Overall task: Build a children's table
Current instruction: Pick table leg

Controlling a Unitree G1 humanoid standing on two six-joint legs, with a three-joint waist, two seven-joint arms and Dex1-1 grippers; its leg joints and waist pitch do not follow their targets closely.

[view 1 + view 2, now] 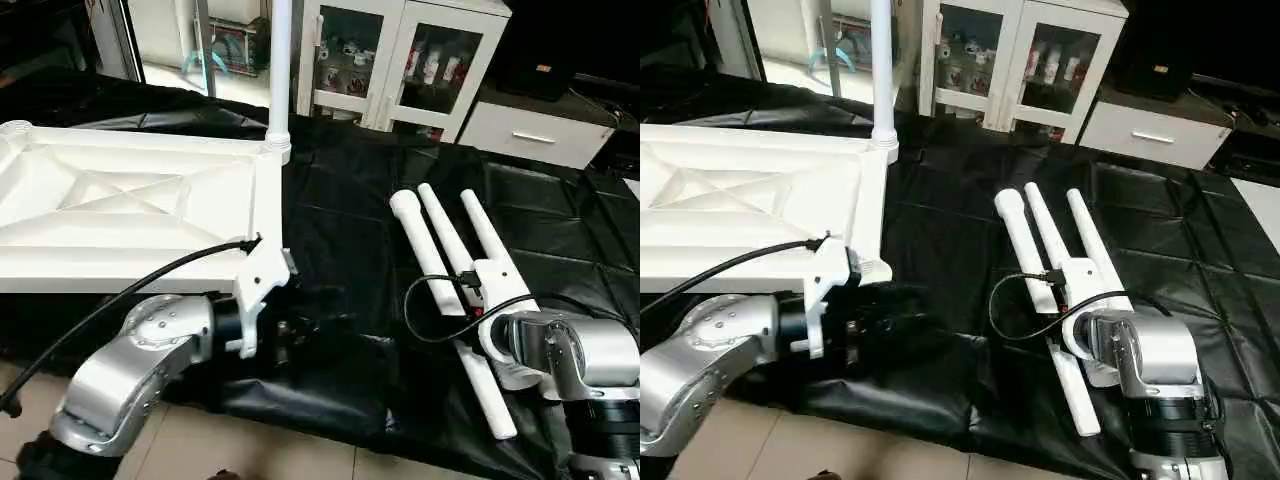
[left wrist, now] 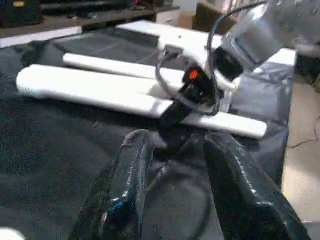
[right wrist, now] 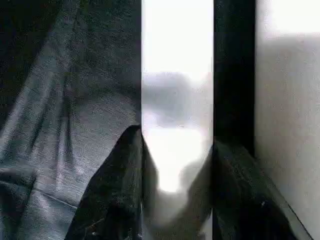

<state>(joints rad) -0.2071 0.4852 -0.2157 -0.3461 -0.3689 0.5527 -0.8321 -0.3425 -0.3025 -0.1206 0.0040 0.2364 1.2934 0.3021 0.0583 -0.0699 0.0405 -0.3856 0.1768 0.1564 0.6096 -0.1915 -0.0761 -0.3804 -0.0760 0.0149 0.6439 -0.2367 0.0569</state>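
The white table top [image 1: 120, 200] lies underside up on the left, ribs and X-brace showing. One white leg [image 1: 280, 60] stands upright in its far right corner socket. Three more legs [image 1: 440, 240] lie side by side on the black sheet at the right. My right gripper [image 3: 177, 145] is down over the nearest of them, closed on it, with a finger on each side of the leg [image 3: 177, 60]. My left gripper [image 2: 177, 137] hovers low over the sheet just past the top's near right corner, open and empty, pointing towards the right arm [image 2: 260, 35].
A black sheet [image 1: 340, 230] covers the table under everything; bare tiles [image 1: 250, 440] show past its near edge. A white glass-door cabinet [image 1: 400, 60] and a low white drawer unit [image 1: 540, 130] stand at the back. Black cables loop off both wrists.
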